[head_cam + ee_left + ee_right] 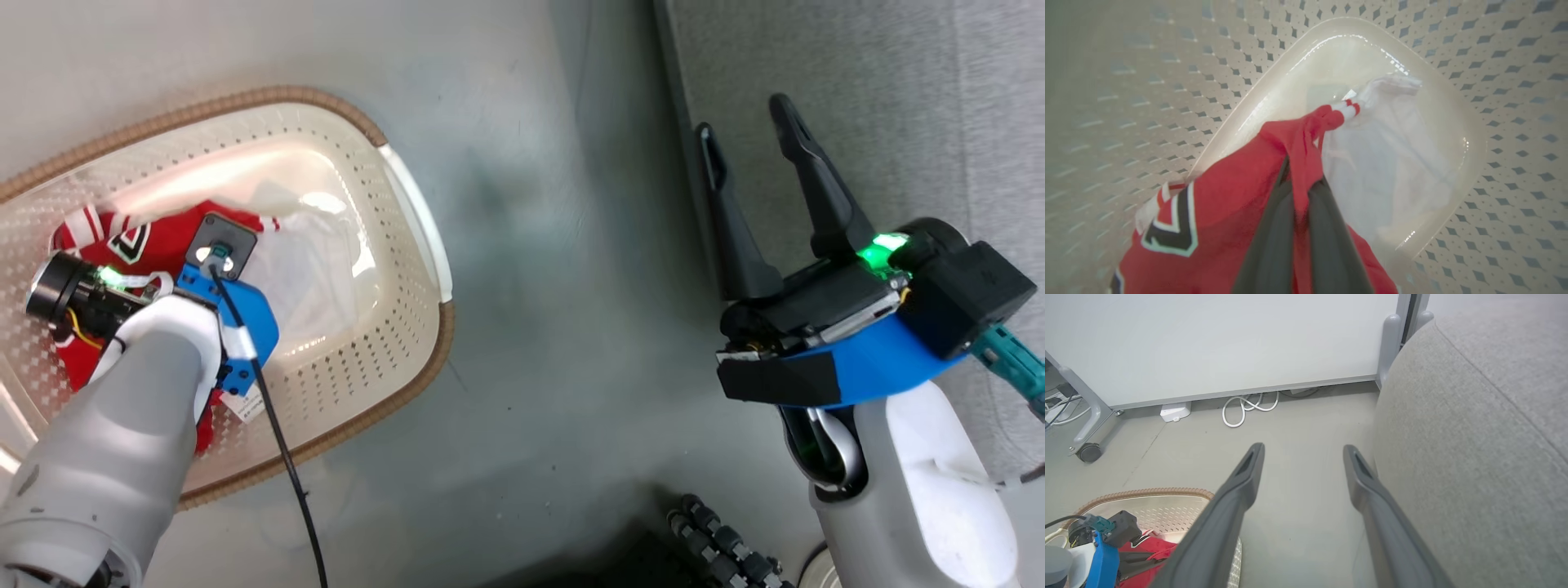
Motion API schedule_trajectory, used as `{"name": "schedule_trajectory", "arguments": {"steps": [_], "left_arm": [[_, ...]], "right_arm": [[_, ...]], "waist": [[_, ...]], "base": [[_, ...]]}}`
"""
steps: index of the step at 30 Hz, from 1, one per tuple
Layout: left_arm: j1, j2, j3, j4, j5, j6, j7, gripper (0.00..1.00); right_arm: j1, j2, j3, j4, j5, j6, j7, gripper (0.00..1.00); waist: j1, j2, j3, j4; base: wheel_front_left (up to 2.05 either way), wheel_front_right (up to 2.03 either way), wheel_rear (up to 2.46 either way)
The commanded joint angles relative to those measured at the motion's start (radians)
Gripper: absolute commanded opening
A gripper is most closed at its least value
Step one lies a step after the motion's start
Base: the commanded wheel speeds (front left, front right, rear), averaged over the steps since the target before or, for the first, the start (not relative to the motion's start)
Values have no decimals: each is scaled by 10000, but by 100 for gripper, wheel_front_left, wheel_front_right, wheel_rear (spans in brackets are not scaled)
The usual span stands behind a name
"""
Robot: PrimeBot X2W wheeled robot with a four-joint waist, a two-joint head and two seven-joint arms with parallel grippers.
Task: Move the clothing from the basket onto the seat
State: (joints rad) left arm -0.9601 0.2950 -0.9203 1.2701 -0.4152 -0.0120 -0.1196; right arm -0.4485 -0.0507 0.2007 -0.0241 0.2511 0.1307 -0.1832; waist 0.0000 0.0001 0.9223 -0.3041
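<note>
**L jaws:** pressed together, pinching a bunched fold of the red clothing. In left wrist view the two dark fingers rise from bottom centre w/ a red strip caught between them. A black-and-white letter patch sits lower left of that frame, red/white striped trim at centre. White fabric lies centre-right on the glossy bottom of the basket, whose perforated cream wall rings the frame.

**Head view, left side:** L forearm reaches into the basket. The clothing lies inside, partly under the wrist, w/ the white fabric just to its right. A black cable runs from the wrist over the brown rim to the bottom edge. The basket stands on the grey floor.

**R jaws:** spread wide, nothing between them. Their fingers point up-frame at right of head view, by the edge of the grey seat in the upper right. Contact w/ the seat cannot be told.

**Right wrist view:** the seat takes the right side, its stitched seam running diagonally. Basket rim and clothing are at lower left, well apart from the seat. A white panel spans the top, w/ a coiled white cord at its foot and a caster at left.
</note>
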Motion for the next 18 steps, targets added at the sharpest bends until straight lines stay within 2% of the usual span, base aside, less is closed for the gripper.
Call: {"name": "schedule_trajectory", "arguments": {"steps": [1, 18], "left_arm": [[169, -37, 17, 12, -61, 50, -183, 0], [2037, -1170, 261, -487, -781, -459, -1406, 0]], "right_arm": [[-137, 4, -12, 183, 6, 0, -109, 100], [717, -2, -30, 1484, -510, 1, 667, 100]], "waist": [[0, -1, -506, 13], [0, -1, -5075, 1302]], "base": [[0, 0, 0], [0, 0, 0]]}}
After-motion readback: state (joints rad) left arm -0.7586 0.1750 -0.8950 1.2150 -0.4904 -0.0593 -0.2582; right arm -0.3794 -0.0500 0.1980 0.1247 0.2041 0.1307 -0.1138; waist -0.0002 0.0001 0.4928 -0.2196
